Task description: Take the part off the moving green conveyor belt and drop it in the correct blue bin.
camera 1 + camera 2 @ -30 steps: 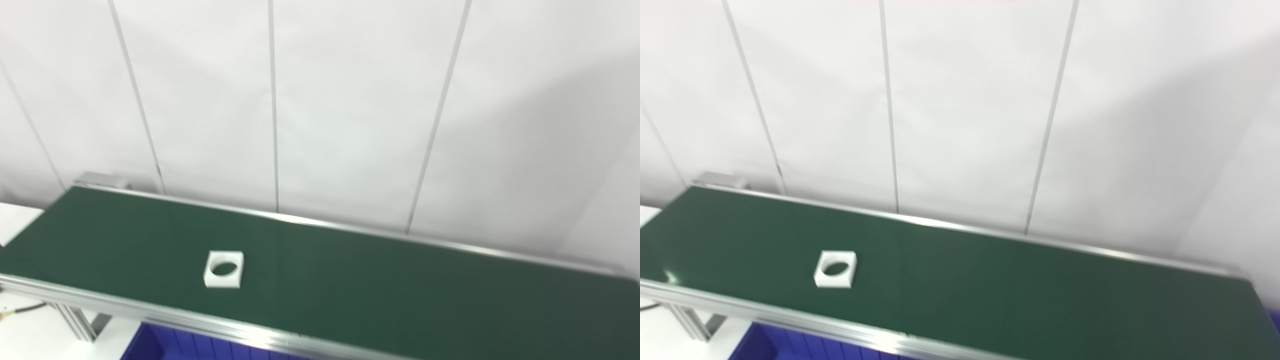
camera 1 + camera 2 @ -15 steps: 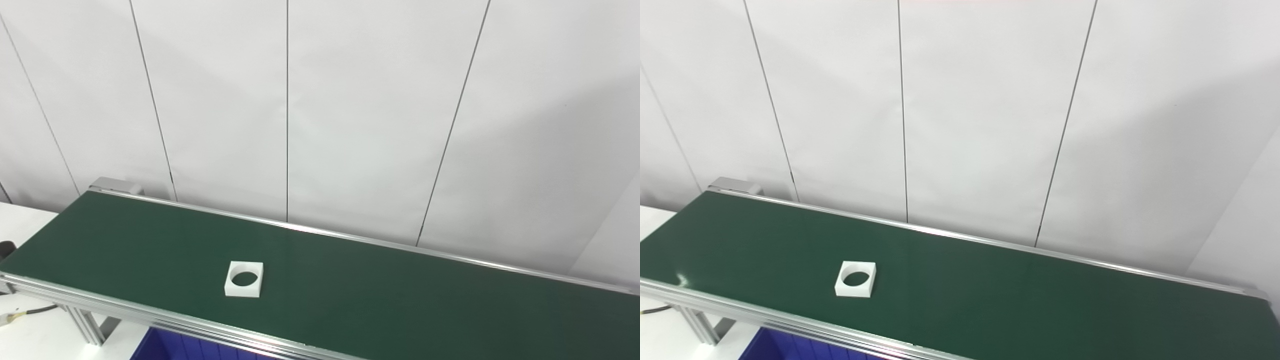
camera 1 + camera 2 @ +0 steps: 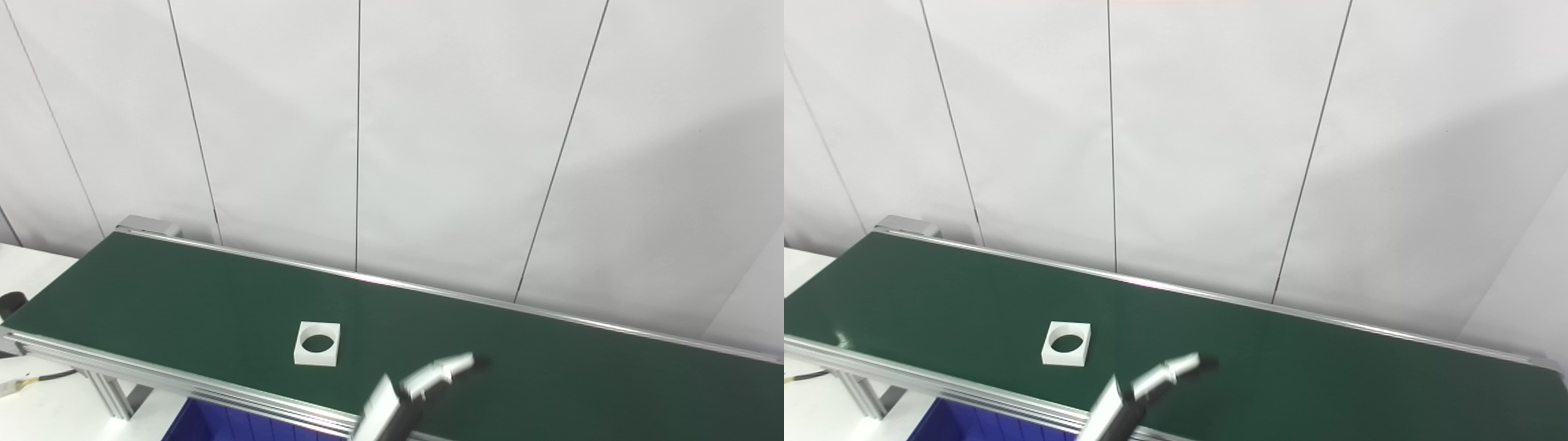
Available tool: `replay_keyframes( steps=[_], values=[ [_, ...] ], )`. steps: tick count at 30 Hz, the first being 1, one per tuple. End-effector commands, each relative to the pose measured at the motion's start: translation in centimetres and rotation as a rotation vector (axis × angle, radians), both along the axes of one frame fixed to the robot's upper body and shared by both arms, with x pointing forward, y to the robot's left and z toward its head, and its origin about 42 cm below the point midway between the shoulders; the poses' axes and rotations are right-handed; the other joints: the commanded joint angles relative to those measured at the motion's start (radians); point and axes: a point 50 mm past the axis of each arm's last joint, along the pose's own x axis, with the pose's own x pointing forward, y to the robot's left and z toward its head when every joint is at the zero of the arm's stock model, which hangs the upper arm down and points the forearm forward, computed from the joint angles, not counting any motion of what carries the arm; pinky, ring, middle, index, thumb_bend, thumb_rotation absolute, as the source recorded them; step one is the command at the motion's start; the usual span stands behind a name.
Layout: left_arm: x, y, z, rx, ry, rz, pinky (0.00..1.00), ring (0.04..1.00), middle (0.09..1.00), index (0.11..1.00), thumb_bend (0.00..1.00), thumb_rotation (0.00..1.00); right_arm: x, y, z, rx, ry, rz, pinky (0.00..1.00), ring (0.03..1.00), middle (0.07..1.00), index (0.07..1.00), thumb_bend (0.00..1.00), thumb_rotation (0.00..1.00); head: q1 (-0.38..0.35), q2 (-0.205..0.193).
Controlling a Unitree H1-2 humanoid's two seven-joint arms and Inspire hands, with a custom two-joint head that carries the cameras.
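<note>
So, the white square part (image 3: 317, 343) with the round hole through it lay flat on the green belt (image 3: 184, 288), closer to the near rail (image 3: 184, 384) than the far one and a bit left of the middle of the picture. Only the left robot hand (image 3: 429, 376) showed up. Its arm poked in from the bottom edge roughly mid-frame, crossing over the near rail and angling up and to the right. It was pretty blurry. One pale finger (image 3: 1182, 364) with a dark tip stretched out low over the belt, pointing right and away from the part. Honestly, I couldn't tell whether the rest of the fingers were spread or curled in. It wasn't touching the part; the hand sat off to the part's right, with bare belt between them. A corner of a blue bin (image 3: 208, 424) peeked out under the near rail, below and left of the part. Behind the belt was just the white panelled wall (image 3: 429, 153).
</note>
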Motion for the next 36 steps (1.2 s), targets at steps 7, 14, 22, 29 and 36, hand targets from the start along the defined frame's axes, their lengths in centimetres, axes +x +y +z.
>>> replay_keyframes(
  steps=[7, 14, 22, 29, 36],
  values=[
    [6.0, 2.3, 4.9, 0.268, -0.019, 0.087, 0.66, 0.779, 0.827, 0.868, 0.99, 0.28, 0.9, 1.4, 2.1, 0.068, -0.112, 0.008, 1.00, 0.988, 0.984, 0.998, 0.90, 1.00, -0.017, 0.050],
    [9.0, 5.3, 6.4, 0.556, -0.030, 0.133, 0.58, 0.679, 0.753, 0.834, 1.00, 0.23, 0.9, 2.1, 2.9, 0.068, -0.145, 0.011, 1.00, 0.986, 0.975, 0.990, 0.89, 1.00, -0.052, 0.120],
    [11.5, 6.3, 6.5, 0.764, 0.038, 0.170, 0.59, 0.699, 0.788, 0.845, 1.00, 0.23, 0.6, 2.1, 3.6, 0.074, -0.169, 0.010, 1.00, 0.970, 0.956, 0.962, 0.86, 1.00, -0.078, 0.189],
    [13.2, 6.0, 5.2, 0.818, 0.146, 0.134, 0.60, 0.709, 0.816, 0.860, 1.00, 0.20, 0.8, 2.1, 4.2, 0.097, -0.183, 0.016, 0.96, 0.944, 0.939, 0.936, 0.85, 0.95, -0.094, 0.224],
    [14.3, 5.6, 4.0, 0.837, 0.236, 0.112, 0.63, 0.753, 0.853, 0.893, 1.00, 0.19, 0.8, 2.1, 4.2, 0.104, -0.180, 0.022, 0.96, 0.946, 0.938, 0.931, 0.86, 0.93, -0.099, 0.219]
  ],
)
